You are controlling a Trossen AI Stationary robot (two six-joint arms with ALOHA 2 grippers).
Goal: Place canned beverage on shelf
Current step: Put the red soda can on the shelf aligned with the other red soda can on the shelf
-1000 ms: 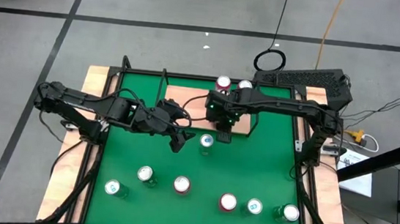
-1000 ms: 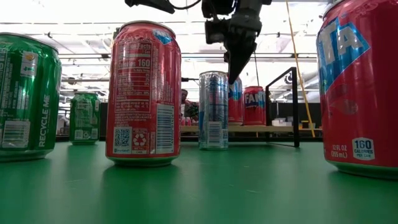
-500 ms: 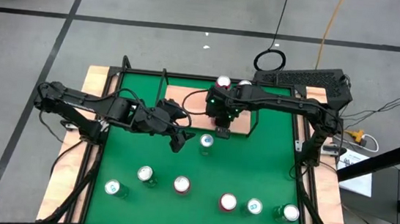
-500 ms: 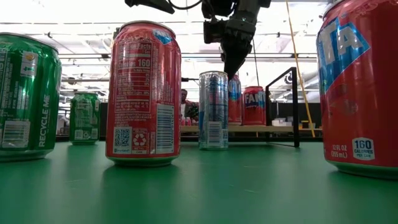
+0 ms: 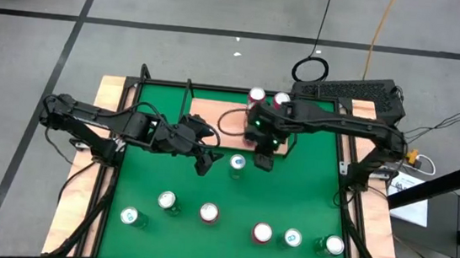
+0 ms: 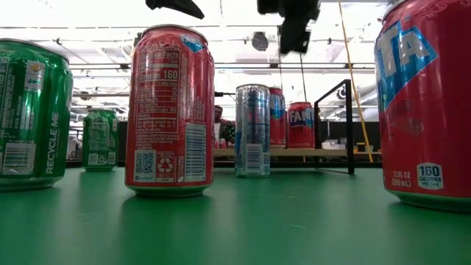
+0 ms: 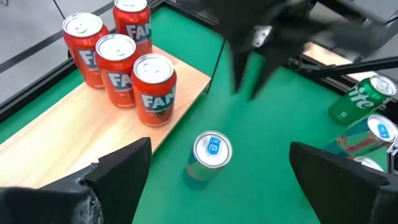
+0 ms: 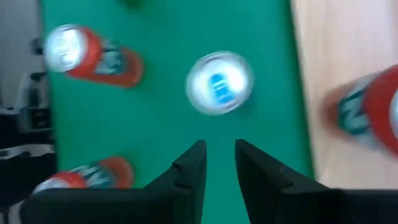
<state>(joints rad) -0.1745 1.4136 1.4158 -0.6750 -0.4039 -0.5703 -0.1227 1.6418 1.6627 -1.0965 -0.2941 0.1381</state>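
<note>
1. Dark fingers of the left gripper (image 5: pixel 203 162) stand wide apart, empty, just beside the blue-topped can (image 5: pixel 238 163).
2. The right gripper (image 8: pixel 219 163), fingers nearly together and empty, hangs close on the can's far side; collision risk.
3. Beyond the can lies the shelf (image 7: pixel 81 134), holding red cans (image 7: pixel 154 89); a careless placement may topple them.

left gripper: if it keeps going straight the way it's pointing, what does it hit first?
Most likely the blue-topped can standing on the green mat just off the shelf. It lies dead ahead of the left gripper, jaws open wide; depth is unclear.
</note>
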